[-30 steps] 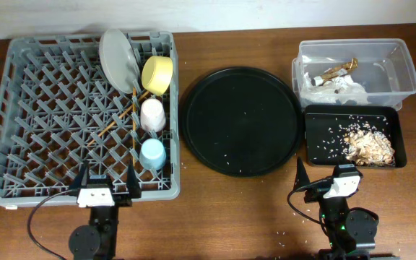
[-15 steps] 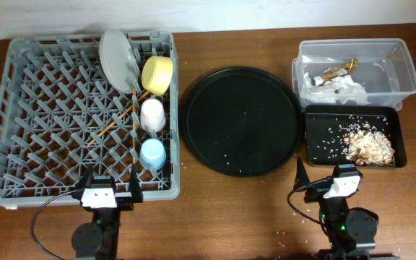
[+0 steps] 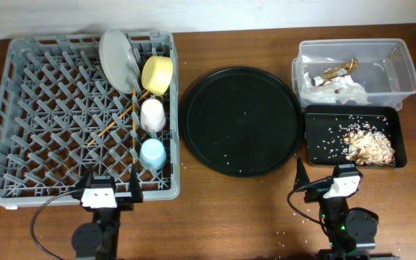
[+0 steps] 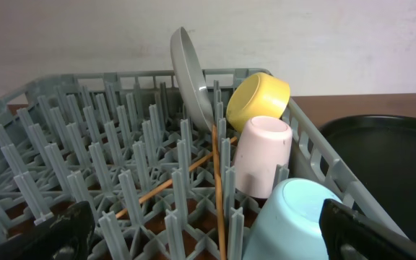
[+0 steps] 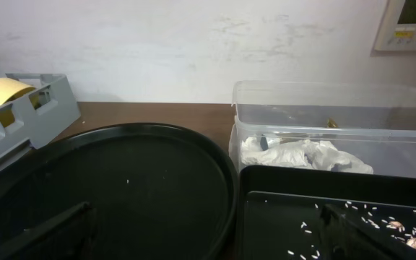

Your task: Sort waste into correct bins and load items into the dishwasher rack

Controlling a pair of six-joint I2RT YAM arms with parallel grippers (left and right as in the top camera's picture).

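The grey dishwasher rack (image 3: 49, 108) holds the upright plate (image 3: 118, 58), yellow bowl (image 3: 157, 74), pink cup (image 3: 152, 114), blue cup (image 3: 152, 153) and two chopsticks (image 3: 121, 115). The clear tub (image 3: 403, 72) holds white napkins (image 3: 341, 88) and the wrapper scrap (image 3: 336, 71). The shallow black tray (image 3: 316, 141) holds food scraps (image 3: 368, 144) and rice crumbs. My left gripper (image 3: 109, 182) is open and empty at the rack's front edge, just in front of the blue cup (image 4: 295, 217). My right gripper (image 3: 328, 173) is open and empty in front of the black tray (image 5: 280, 209).
A large round black tray (image 3: 240, 119) with a few rice grains lies between the rack and the bins. A few crumbs lie on the brown table (image 3: 215, 217) near the right arm. A wall stands behind the table.
My left gripper has lowered slightly. The right arm and all objects have not moved.
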